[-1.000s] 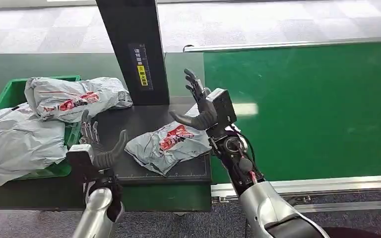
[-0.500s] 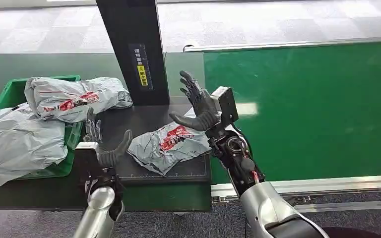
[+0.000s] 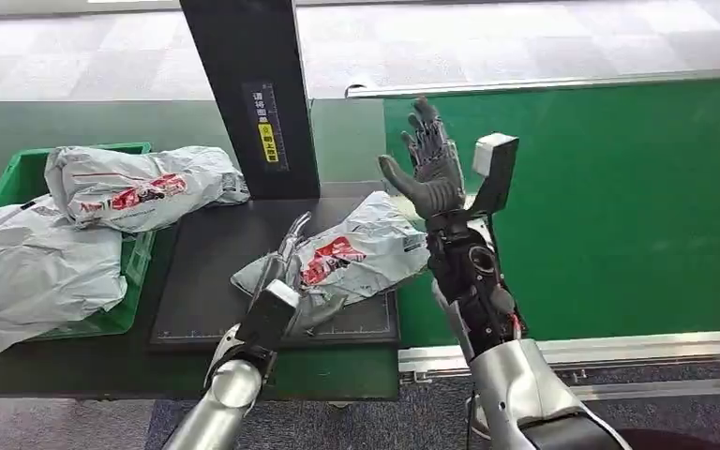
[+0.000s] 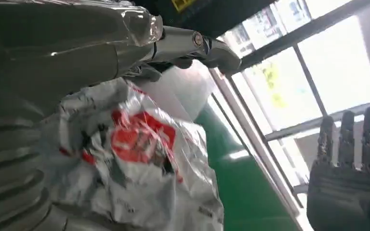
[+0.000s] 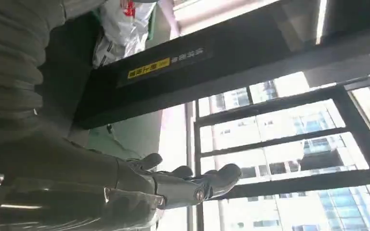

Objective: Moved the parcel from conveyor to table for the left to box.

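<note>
A grey parcel [image 3: 356, 251] with a red label lies crumpled on the black mat [image 3: 202, 281] of the table, its right end at the conveyor's edge. My left hand [image 3: 281, 272] lies on the parcel's left end, its fingers [image 3: 295, 232] stretched straight over the wrapping. The left wrist view shows the parcel [image 4: 139, 159] close under those fingers [image 4: 183, 43]. My right hand [image 3: 428, 167] is raised above the parcel's right end, holding nothing and touching nothing, its fingers spread and pointing up; its fingers [image 5: 183, 185] are also spread in the right wrist view.
A black post [image 3: 248, 94] rises behind the mat. Left of the table, a green bin [image 3: 14, 173] holds two grey parcels [image 3: 141, 187]. The green conveyor belt [image 3: 600, 206] runs to the right, with a metal rail along its near side.
My right hand rose up and to the right. My left hand moved right from the mat's edge onto the parcel's left end.
</note>
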